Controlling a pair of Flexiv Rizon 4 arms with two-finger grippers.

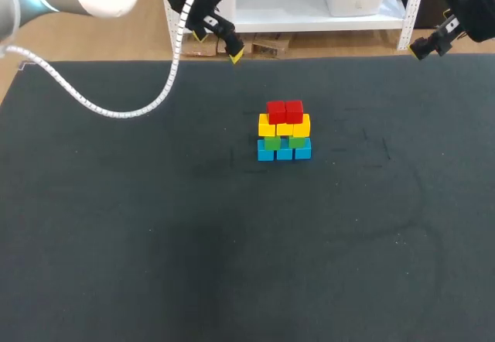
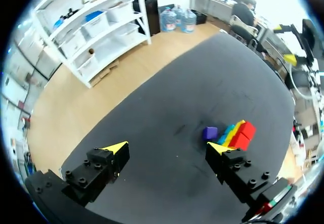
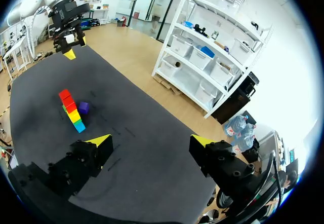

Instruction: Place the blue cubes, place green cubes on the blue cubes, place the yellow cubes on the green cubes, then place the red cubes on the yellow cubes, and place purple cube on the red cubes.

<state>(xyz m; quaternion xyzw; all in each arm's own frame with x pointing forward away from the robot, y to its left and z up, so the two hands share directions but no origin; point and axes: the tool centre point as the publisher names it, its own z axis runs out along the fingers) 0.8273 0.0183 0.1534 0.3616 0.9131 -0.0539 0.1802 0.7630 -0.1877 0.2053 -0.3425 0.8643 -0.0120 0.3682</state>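
Fingers [image 2: 104, 163] of the left gripper [image 2: 167, 147] stood wide apart with nothing between them, and those of the right gripper [image 3: 150, 140] were spread and empty too. Both hung over the far edge of the black table [image 1: 116, 226], the left one nearer the middle, the right one at the far right corner, each well apart from the stack. Near the table's middle stood the blue cubes [image 1: 284, 151] in a row, with the green cubes [image 1: 272, 143] on them, the yellow cubes [image 1: 284, 128] above those and the red cubes [image 1: 277, 112] on top. The purple cube [image 2: 209, 133] lay on the table just beside the stack's far side.
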